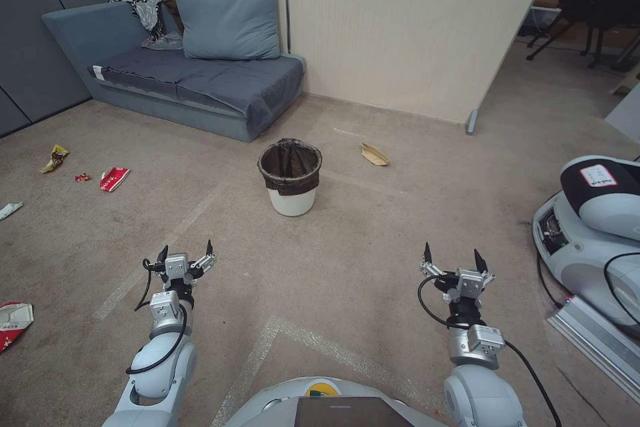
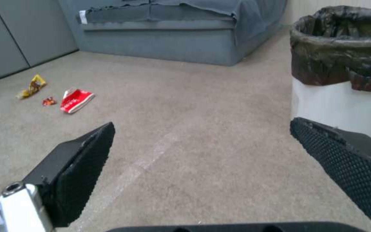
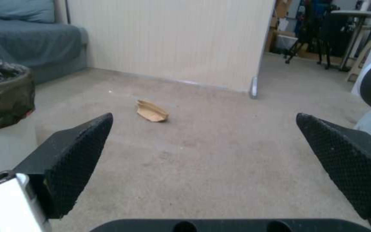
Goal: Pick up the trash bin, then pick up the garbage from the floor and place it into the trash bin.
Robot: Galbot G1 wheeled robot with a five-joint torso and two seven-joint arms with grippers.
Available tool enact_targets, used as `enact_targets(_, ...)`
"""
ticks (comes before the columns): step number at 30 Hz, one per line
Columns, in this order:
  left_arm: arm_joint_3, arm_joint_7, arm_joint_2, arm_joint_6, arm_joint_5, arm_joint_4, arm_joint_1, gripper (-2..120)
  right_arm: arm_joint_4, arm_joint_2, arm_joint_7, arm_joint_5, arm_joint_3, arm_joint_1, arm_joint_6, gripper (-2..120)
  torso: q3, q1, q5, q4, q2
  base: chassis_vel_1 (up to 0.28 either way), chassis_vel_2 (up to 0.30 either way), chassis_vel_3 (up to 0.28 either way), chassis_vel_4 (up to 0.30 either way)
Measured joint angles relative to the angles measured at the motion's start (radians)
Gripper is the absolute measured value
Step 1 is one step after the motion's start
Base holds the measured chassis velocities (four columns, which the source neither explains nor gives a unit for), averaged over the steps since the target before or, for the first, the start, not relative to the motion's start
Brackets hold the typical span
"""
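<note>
With the left gripper (image 1: 185,255) and right gripper (image 1: 453,259) both held wide and empty, the white trash bin (image 1: 291,177) standing at twelve o'clock could be tipped if its thin liner were snagged.

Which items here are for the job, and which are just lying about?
For the job:
trash bin
tan paper bag
red-and-white packet
yellow wrapper
small red scrap

Lying about:
sofa
pillow
clothes pile
other robot
</note>
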Motion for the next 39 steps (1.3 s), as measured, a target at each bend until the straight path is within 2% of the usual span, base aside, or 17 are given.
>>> enact_targets(7,0.001,0.0,-0.002,-0.002,0.001,-0.006,0.003,100,0.003,0.0,0.001,-0.001,0.002,0.0,-0.001,100,0.0,0.0,0.0001,0.0,0.0,-0.068,0.054,0.054,-0.063)
enact_targets(22,0.001,-0.001,0.011,-0.001,0.0,-0.012,0.003,100,0.005,-0.005,0.003,0.001,0.001,0.005,-0.005,100,0.0,0.0,0.0,-0.0002,0.0,-0.168,0.176,0.177,-0.177)
enact_targets(39,0.002,-0.002,0.007,0.002,0.001,-0.011,-0.001,100,-0.006,-0.005,0.006,0.005,-0.002,0.019,-0.007,100,0.0,0.0,0.0,0.0001,0.0,-0.111,0.115,0.119,-0.106)
